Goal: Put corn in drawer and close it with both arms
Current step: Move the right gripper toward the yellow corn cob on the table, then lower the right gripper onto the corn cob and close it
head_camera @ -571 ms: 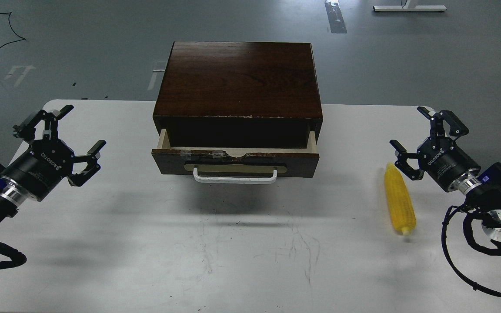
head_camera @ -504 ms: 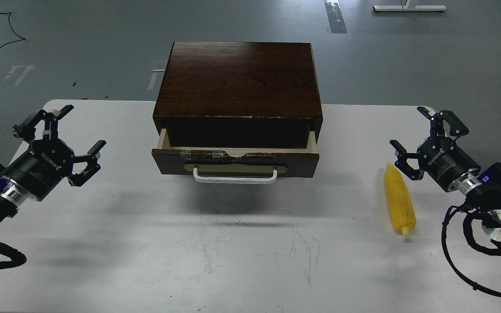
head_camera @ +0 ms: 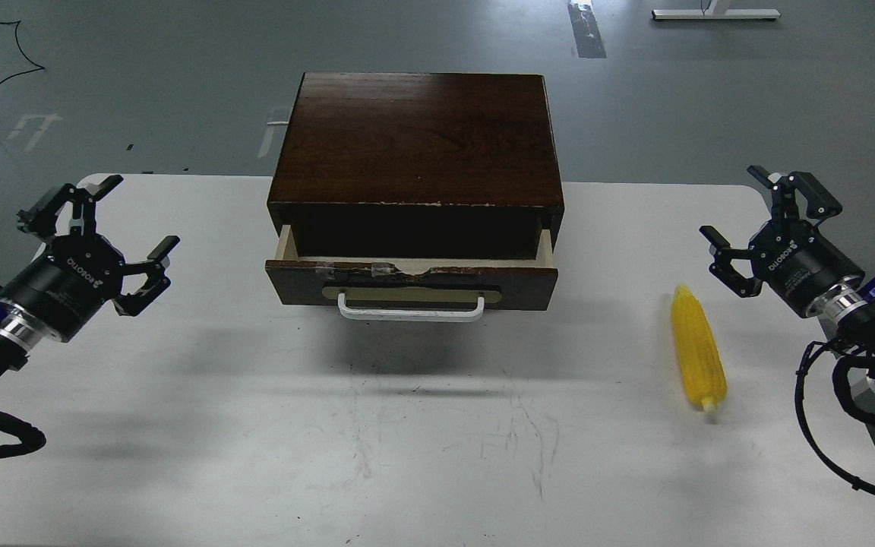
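The corn [head_camera: 698,349] lies flat on the white table [head_camera: 422,441], out at about 3 o'clock from the drawer [head_camera: 412,282] and well apart from it. Its tapered tip points toward 12 o'clock and its small pale stub toward 6 o'clock, with the long axis leaning slightly to the right at the near end.

The drawer is pulled partway out of the dark wooden cabinet [head_camera: 418,137], which stands at the 12 o'clock side of the table. Its pale inner sides show at both ends, the white bar handle [head_camera: 410,308] faces 6 o'clock, and the top edge of the front is chipped near the middle.

The right gripper [head_camera: 741,213] hangs above the table at roughly 1 o'clock from the corn, near it but not touching, its two fingers spread wide with nothing between them. The left gripper [head_camera: 130,216] sits at about 9 o'clock from the drawer, well apart from it, fingers likewise spread wide and holding nothing. Both point inward and away, toward the far edge of the table
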`<state>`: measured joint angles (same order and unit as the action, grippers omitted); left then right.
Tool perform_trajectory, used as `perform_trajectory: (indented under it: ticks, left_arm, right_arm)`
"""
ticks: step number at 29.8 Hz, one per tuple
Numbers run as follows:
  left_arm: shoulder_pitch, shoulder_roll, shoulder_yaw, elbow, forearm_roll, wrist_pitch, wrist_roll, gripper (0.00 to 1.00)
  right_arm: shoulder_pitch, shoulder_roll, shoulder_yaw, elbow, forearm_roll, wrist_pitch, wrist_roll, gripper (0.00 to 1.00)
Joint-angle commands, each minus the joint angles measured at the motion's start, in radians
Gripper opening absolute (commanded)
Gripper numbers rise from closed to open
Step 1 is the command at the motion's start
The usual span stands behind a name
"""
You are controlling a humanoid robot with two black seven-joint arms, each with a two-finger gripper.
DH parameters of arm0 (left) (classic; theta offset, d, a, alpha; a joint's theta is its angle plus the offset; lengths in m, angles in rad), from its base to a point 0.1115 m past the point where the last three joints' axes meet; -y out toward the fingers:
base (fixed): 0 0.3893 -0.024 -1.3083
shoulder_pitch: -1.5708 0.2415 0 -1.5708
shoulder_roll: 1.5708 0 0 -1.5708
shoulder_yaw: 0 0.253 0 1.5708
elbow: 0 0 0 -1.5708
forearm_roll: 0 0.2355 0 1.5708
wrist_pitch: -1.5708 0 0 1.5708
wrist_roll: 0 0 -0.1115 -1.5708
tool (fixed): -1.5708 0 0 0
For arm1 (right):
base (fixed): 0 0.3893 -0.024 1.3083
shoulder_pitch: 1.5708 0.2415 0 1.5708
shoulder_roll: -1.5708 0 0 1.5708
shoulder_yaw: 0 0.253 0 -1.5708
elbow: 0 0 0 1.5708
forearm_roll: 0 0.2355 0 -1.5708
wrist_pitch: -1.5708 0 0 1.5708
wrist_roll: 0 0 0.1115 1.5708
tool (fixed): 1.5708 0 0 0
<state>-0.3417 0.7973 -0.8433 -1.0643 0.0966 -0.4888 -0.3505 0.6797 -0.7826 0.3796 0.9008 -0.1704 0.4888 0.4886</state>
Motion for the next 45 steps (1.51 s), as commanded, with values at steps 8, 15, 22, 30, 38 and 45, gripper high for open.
perform_trajectory:
  ticks: [8,15,22,30,38,45]
  left_arm:
    - [-0.069,-0.006,0.010,-0.037,0.121,0.000,-0.036,0.98]
    - [-0.051,-0.052,0.012,-0.114,0.239,0.000,-0.077,0.98]
    - [-0.046,-0.059,0.001,-0.114,0.238,0.000,-0.085,0.98]
    - [-0.040,-0.066,-0.020,-0.114,0.233,0.000,-0.096,0.98]
    - [-0.040,-0.066,-0.023,-0.114,0.232,0.000,-0.096,0.98]
    - [-0.039,-0.063,-0.023,-0.114,0.232,0.000,-0.096,0.98]
  right_arm:
    - [0.066,-0.182,-0.004,0.058,-0.751,0.000,0.000,1.00]
    - [0.052,-0.178,-0.071,0.076,-1.060,-0.093,0.000,1.00]
    - [0.060,-0.147,-0.176,0.073,-1.106,-0.154,0.000,1.00]
    - [0.061,-0.078,-0.235,0.046,-1.107,-0.156,0.000,1.00]
    - [0.061,-0.053,-0.272,0.020,-1.107,-0.156,0.000,1.00]
    - [0.063,-0.038,-0.272,0.020,-1.106,-0.156,0.000,1.00]
